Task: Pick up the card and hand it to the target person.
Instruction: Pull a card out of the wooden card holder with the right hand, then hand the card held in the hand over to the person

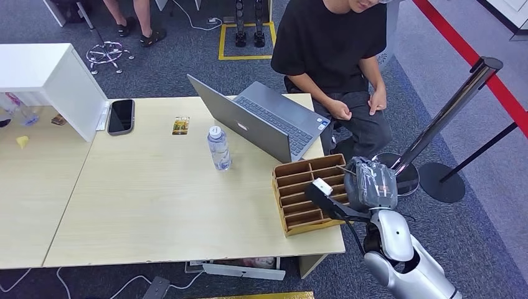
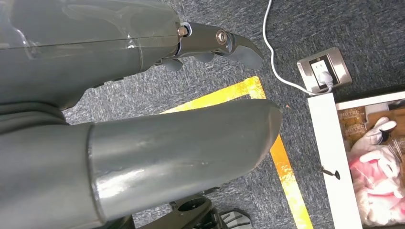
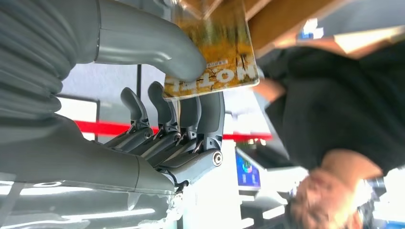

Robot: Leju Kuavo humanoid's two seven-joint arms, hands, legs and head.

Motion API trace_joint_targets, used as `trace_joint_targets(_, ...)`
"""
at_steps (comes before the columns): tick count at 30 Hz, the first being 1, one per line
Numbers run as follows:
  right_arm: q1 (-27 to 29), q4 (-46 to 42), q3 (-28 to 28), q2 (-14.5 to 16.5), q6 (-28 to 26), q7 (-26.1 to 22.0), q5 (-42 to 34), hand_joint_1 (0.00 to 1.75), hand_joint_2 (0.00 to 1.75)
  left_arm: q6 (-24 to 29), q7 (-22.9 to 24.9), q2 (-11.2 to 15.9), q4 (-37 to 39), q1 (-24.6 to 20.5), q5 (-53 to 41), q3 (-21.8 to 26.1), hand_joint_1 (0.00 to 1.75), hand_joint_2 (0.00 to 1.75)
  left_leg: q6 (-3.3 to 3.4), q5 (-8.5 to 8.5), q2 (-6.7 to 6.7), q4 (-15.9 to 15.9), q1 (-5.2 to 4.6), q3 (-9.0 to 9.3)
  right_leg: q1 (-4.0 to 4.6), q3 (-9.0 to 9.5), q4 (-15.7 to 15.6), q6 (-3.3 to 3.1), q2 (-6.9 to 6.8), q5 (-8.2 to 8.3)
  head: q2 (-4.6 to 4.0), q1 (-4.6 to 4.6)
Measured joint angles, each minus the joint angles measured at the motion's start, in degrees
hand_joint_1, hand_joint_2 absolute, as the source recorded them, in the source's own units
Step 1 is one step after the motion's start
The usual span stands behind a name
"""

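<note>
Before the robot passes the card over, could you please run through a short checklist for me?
1. Card held: ok, pinched between the right hand's thumb and fingers.
2. Card out of the wooden organizer: ok, the right hand is above it.
3. Person within reach: ok, seated just beyond the table corner.
4. Person's hand ready to receive: not ok, both hands rest on the lap.
5. Laptop off the path: ok, it sits to the left.
6. Left hand empty: ok, hanging toward the floor.
</note>
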Motion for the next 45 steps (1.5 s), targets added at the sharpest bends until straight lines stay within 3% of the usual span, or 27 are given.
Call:
trace_joint_targets(12, -0.4, -12.0, -4.7, -4.5, 3.6, 2.4, 4.1, 1.31, 1.75, 0.0, -0.3, 0.0, 0.0, 0.2, 0.2, 0.4, 0.0, 0.0, 0.0, 0.0, 0.0, 0.0, 0.0, -0.01, 0.0, 0.0, 0.0, 0.0, -0.01, 0.0, 0.0, 0.0)
trace_joint_targets(19, -0.3, -13.0, -8.6, -6.3, -0.1, 2.4, -1.4, 1.34, 1.75, -0.1, -0.2, 0.0, 0.0, 0.1, 0.1, 0.4, 0.0, 0.0, 0.0, 0.0, 0.0, 0.0, -0.01, 0.0, -0.01, -0.01, 0.0, 0.0, -0.01, 0.0, 0.0, 0.0)
trace_joint_targets(30, 1.7, -4.8, -13.4, -7.8, -6.5, 0.8, -7.3, 1.33, 1.75, 0.0, 0.5, -0.1, 0.0, 0.0, -0.5, 0.4, 0.0, 0.0, 0.0, 0.0, -0.01, 0.0, 0.0, -0.02, 0.0, -0.02, 0.0, 0.0, -0.02, 0.0, 0.0, -0.01)
trace_joint_targets(45, 3.8, 7.4, -14.1, -6.8, -9.1, -0.9, -8.4, 1.33, 1.75, 0.0, 0.7, -0.1, 0.0, -0.1, -0.8, 0.4, 0.0, 0.0, 0.0, 0.0, 0.0, 0.0, 0.0, -0.04, 0.0, -0.03, 0.0, 0.0, -0.01, 0.0, 0.0, -0.01)
